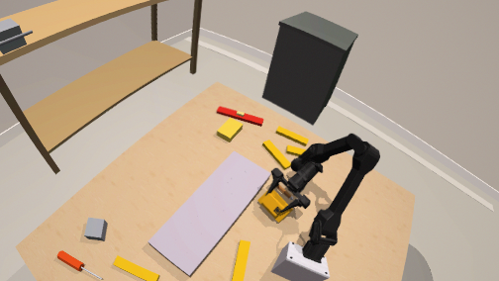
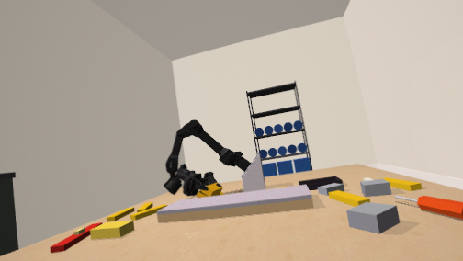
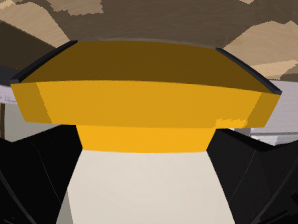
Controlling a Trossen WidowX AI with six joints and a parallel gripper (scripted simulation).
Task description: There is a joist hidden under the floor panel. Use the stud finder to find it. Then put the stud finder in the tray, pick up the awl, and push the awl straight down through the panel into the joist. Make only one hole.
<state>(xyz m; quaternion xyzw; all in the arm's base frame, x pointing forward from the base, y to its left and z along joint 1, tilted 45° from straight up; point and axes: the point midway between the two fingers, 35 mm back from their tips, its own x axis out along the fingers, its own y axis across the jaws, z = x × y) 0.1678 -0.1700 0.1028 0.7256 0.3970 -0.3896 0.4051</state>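
So the stud finder (image 1: 273,205) (image 2: 211,189) (image 3: 145,105) is right of centre in the top view, just beside the right edge of the pale panel (image 1: 213,208) (image 2: 239,200). The fingers (image 1: 300,202) (image 2: 210,176) stand wide but are pinching it, one on each side of the narrow yellow grip in the lower middle of the wrist view.

My guess is it's a stiff plastic shell, fairly light, no squish to it. Smooth sides though, so it could slip or twist if the squeeze goes slack. That narrow part is the spot to hold, imo, since the wide head sticks out past both fingers and would be a pain to span. It looks tipped in the exterior view, and I can't tell if it's touching the counter (image 1: 149,173) (image 2: 230,234) (image 3: 270,45).

For scanning I'd want it level, sliding lightly over the panel, no leaning on it. If this is the release instead, get it supported first, because the head end probably drops otherwise. I can't pick out the awl for sure.
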